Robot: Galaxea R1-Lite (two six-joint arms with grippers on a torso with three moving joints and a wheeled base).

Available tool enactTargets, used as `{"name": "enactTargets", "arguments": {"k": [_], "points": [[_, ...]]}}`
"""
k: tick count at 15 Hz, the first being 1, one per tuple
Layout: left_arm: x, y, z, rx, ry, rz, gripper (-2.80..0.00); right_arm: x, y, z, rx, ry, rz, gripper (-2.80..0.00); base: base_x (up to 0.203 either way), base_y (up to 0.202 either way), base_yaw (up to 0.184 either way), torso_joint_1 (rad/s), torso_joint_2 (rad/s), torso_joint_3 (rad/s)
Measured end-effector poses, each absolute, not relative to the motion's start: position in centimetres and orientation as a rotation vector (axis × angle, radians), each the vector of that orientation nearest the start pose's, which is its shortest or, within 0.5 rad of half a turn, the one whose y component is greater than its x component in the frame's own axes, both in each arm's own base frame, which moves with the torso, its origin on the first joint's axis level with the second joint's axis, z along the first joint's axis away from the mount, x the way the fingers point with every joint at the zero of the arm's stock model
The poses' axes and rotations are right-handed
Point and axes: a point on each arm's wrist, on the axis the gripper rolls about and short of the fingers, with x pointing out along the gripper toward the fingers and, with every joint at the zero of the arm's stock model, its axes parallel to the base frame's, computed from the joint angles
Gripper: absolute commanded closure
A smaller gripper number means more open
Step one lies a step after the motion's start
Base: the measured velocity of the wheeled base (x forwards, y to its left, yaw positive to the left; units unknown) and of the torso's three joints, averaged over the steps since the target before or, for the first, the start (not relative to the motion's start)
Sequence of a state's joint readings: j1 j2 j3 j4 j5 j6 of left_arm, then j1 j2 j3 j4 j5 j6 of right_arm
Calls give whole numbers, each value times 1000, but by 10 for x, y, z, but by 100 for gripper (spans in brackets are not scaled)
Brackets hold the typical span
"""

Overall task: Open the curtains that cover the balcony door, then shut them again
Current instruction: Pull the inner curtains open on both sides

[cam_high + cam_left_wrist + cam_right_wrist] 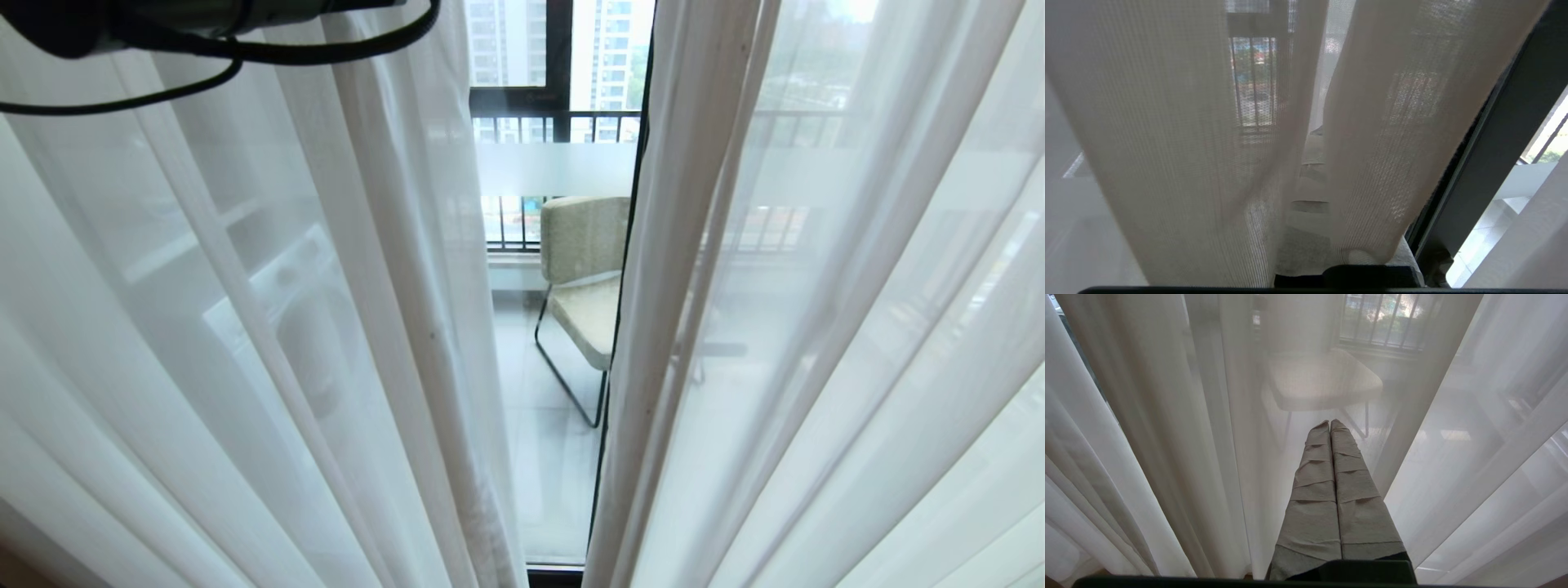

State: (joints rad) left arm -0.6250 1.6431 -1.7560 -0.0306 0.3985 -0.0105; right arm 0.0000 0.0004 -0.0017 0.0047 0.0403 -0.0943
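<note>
The sheer curtains (245, 327) hang parted by a narrow gap at frame centre, baring the balcony door (555, 171), so opening looks barely begun, closing remains; left end effector (1306, 228) sits pinched shut among folds, right end effector (1331, 428) closed, empty.

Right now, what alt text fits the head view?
White sheer curtains hang parted by a narrow gap, showing the glass balcony door with its frosted band. Beyond stands a beige cushioned chair on black legs before a railing.
</note>
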Motion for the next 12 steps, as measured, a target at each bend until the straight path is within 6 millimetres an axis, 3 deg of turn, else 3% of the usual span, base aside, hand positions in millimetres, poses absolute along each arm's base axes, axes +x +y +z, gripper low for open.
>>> {"name": "enactTargets", "arguments": {"k": [12], "points": [[247,-99,419,-73,-169,-27,0,-23,1,75,-94,2,40,0,0,0,0,0,0,0]]}}
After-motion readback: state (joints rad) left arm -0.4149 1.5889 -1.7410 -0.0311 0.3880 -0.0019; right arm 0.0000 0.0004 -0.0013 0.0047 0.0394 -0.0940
